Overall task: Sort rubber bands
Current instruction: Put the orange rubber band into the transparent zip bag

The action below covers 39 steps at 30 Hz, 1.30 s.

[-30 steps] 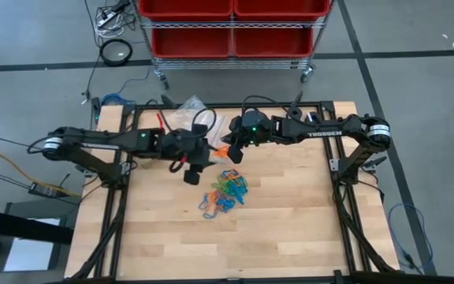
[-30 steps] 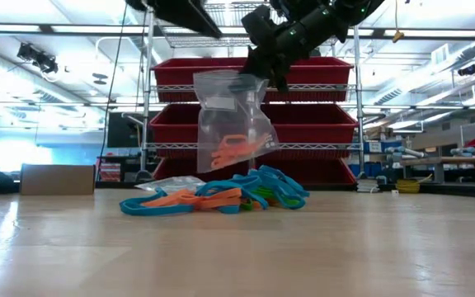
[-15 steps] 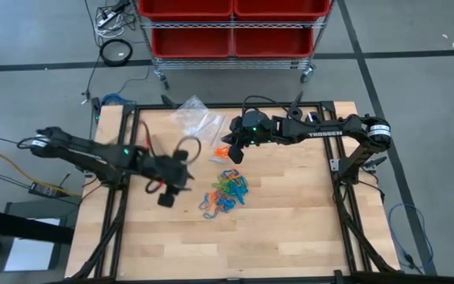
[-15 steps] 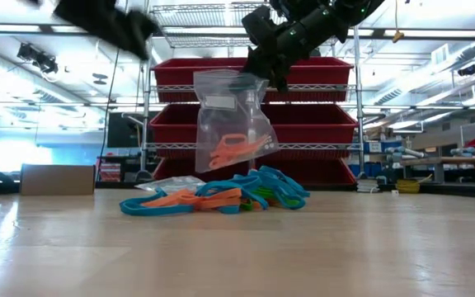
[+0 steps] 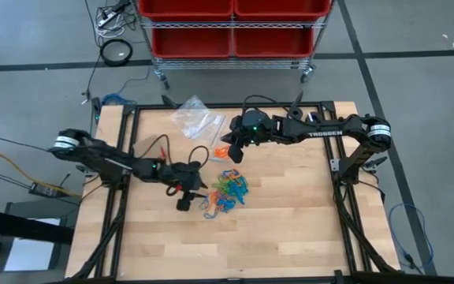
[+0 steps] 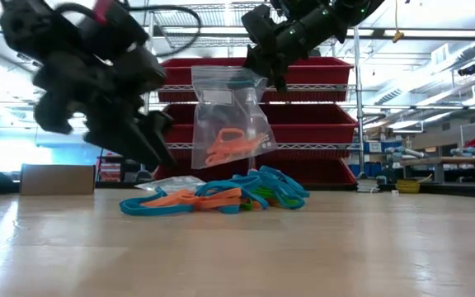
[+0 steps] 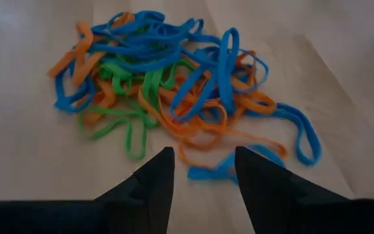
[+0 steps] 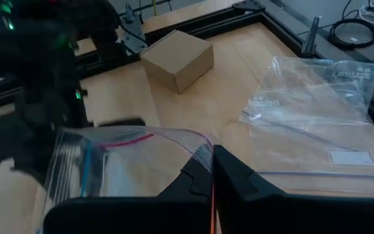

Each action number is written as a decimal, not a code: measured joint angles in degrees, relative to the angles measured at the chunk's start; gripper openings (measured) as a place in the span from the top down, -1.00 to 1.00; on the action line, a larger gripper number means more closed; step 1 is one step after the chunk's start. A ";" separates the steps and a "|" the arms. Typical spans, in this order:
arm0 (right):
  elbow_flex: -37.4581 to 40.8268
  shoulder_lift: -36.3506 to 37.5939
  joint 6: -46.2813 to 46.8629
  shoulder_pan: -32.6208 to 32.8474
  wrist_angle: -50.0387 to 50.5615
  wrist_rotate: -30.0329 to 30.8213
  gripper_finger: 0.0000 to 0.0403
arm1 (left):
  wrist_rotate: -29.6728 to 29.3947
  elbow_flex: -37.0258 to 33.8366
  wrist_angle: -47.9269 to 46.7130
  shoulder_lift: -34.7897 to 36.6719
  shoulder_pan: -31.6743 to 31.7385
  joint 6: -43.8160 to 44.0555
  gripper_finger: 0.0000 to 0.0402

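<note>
The left gripper [image 7: 200,170], fingers apart, hangs beside the rubber bands [image 7: 174,91], seemingly clear of them, while the right gripper [image 8: 211,174] pinches a clear plastic bag [image 6: 229,115].

pile: rubber bands [image 5: 225,192] lay mid-table [image 5: 290,229]
left gripper [image 5: 186,199]: just left of pile
hanging bag [image 6: 231,115]: above, behind pile
spare bags [image 5: 195,118]: table's far edge

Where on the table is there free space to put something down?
The near half of the table, below the rubber bands, is bare. Crowded: the middle, with the left claw, and the far side with spare bags.
</note>
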State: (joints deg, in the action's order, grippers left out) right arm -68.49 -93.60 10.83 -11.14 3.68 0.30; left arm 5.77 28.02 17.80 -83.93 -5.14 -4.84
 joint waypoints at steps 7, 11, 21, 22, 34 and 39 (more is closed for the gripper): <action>0.00 0.00 -0.19 0.00 0.51 0.00 1.00 | 4.58 3.81 -0.88 -8.91 1.36 -0.90 0.20; 0.00 0.00 -0.35 0.00 0.64 0.00 1.00 | 4.07 5.06 -0.12 -12.11 1.39 -0.90 0.28; 0.00 0.00 -0.35 0.00 0.46 0.00 1.00 | -0.15 6.57 -0.15 -13.44 1.38 -2.60 0.52; 0.00 0.00 -0.35 0.00 0.43 0.00 1.00 | -0.38 6.57 -0.24 -13.45 1.42 -2.80 0.57; 0.00 0.00 -0.35 0.02 0.83 0.00 1.00 | -1.04 8.03 -10.21 -7.64 1.72 -5.92 0.98; 0.00 0.00 -0.37 0.02 1.06 0.00 1.00 | -3.18 10.05 -15.72 1.16 1.61 -7.42 0.99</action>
State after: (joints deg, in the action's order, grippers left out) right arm -68.49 -93.60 10.46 -11.11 4.74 0.30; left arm 2.58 38.06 2.08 -82.77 -3.53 -12.26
